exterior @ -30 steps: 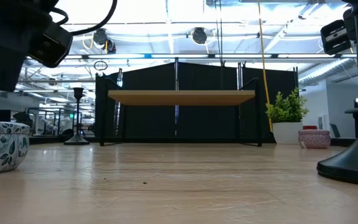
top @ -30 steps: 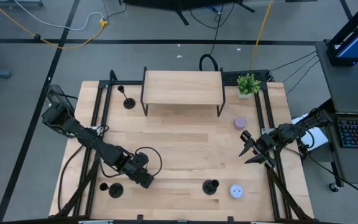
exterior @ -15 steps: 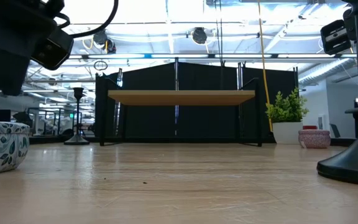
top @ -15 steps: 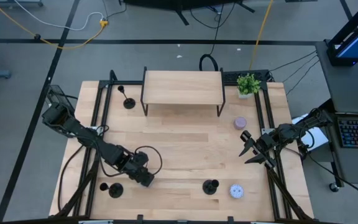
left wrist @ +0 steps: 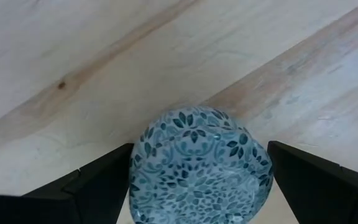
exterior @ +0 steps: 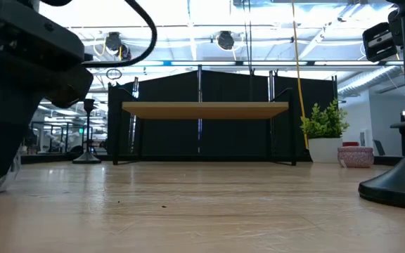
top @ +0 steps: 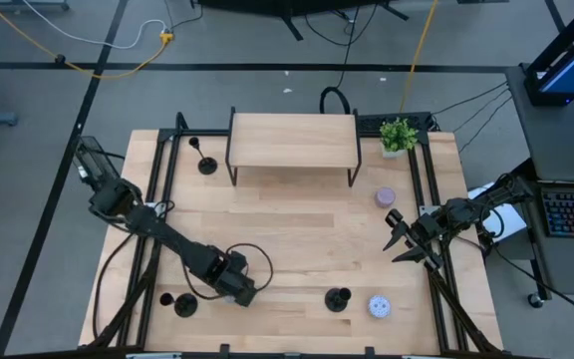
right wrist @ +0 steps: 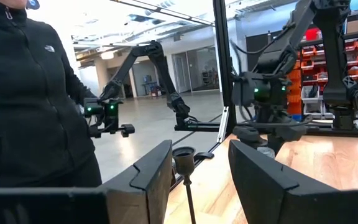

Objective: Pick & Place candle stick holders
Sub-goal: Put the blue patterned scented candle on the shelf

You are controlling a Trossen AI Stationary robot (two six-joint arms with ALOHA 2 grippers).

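Three matte-black candle stick holders stand upright on their round bases: one at the far left beside the shelf point(top: 205, 161), one at the near left point(top: 181, 303) and one at the near middle point(top: 338, 298). My left gripper point(top: 239, 292) is low over the table between the two near ones, pointing down and open. Its fingers stand on either side of a blue floral tin point(left wrist: 197, 165) that rests on the table. The gripper hides this tin in the high view. My right gripper point(top: 399, 237) waits open at the table's right side, touching nothing. My left gripper has one finger point(left wrist: 101, 180) close against the tin's side point(left wrist: 135, 168); I cannot tell whether it touches. The other finger point(left wrist: 316, 180) stands close against the tin too. The fingers come from above, pointing down.
A wooden shelf on black legs point(top: 292, 140) stands at the far middle, with a potted plant point(top: 399, 134) to its right. A lilac tin point(top: 385, 196) and a pale-blue tin point(top: 378, 305) sit on the right half. A person in a black jacket point(right wrist: 30, 93) stands beyond the table.
My left gripper has gone down and a little toward the table's near right. It now stands low around the blue floral tin, which has stayed in place. In the low view the gripper now covers most of the tin.
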